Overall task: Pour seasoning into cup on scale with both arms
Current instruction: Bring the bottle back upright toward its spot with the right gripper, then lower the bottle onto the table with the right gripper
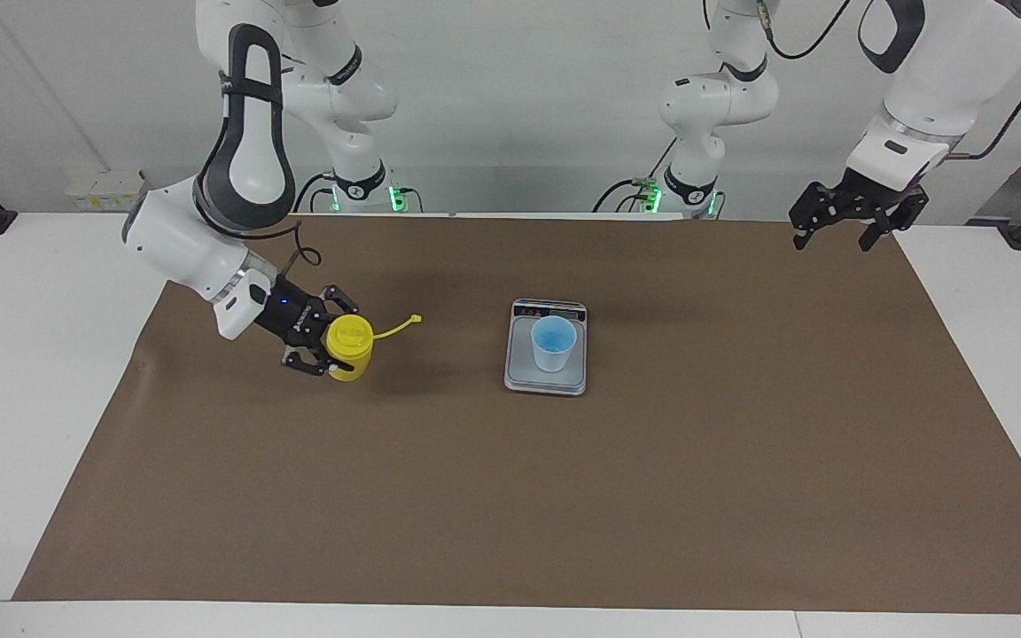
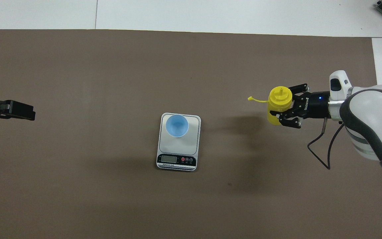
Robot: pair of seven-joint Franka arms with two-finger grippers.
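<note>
Right gripper (image 1: 331,347) grasps the upright yellow bottle (image 1: 350,346) mid-body, well apart from the scale (image 1: 546,379); probably soft, squeezable plastic; left gripper (image 1: 843,225) waits, fingers spread.

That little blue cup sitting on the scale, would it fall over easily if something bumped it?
Probably yes. The cup looks like thin plastic and seems empty, so likely very light. It tapers to a narrow base on the scale, so a knock near the rim could tip or slide it.
</note>
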